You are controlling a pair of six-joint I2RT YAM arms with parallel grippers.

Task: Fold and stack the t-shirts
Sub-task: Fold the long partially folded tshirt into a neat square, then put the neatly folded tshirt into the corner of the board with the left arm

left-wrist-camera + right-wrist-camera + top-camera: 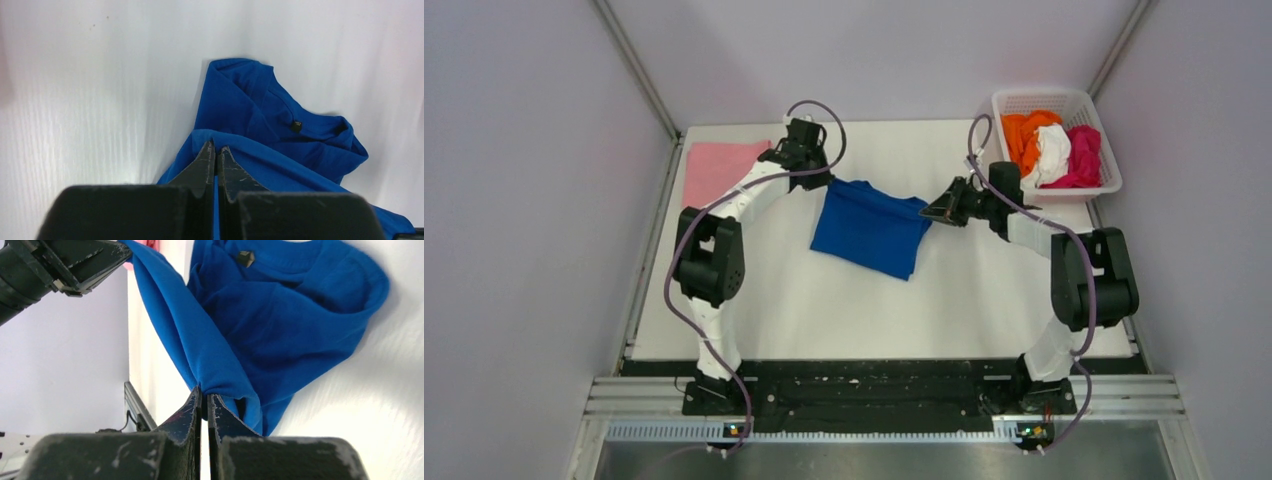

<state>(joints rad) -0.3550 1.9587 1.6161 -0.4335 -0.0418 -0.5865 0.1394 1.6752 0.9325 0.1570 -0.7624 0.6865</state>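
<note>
fold under way on the blue t-shirt point(869, 228). pinched along its far edge from both sides: left gripper point(216, 147) clenched on one blue corner, right gripper point(204, 392) clenched on the other, with a band of cloth stretched between. raised along that edge only; lower part draped onto the white table point(984, 290) near its middle, bunched and creased, with a small dark collar tag on show in both wrist views. no print visible from here.

light pink t-shirt point(719, 165) lying flat at the far left corner, likely the start of the stack. orange t-shirt point(1024, 135), white t-shirt point(1052, 155) and magenta t-shirt point(1084, 155) heaped in the lattice basket point(1009, 105) at far right, not yet folded. early in the task, by the look of it.

next, probably: carrying the held edge evenly over the resting part and laying it flat. calls for moving both arms together at matched height, keeping the edge tight to avoid trapping wrinkles, and letting go only after setting cloth on cloth.
</note>
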